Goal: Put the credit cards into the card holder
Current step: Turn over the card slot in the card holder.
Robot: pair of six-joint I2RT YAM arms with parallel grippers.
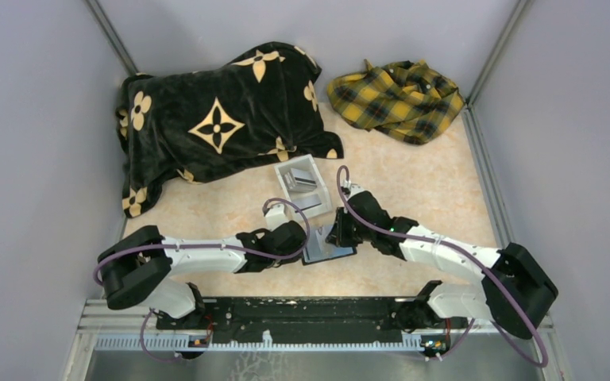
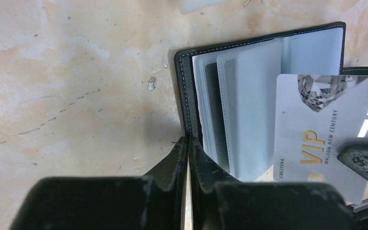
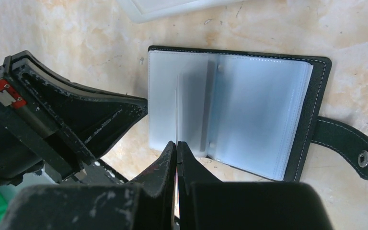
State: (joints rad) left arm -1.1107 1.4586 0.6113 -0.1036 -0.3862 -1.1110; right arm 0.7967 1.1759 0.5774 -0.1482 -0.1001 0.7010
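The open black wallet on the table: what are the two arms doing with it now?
The left gripper pinches the edge of the card holder, which lies open on the table. The right gripper is shut on a silver VIP card and holds it over the clear sleeves, seemingly not yet in a slot.

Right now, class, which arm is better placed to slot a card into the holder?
Right: the right gripper holds the VIP card over the open card holder; the left gripper pinches its cover.
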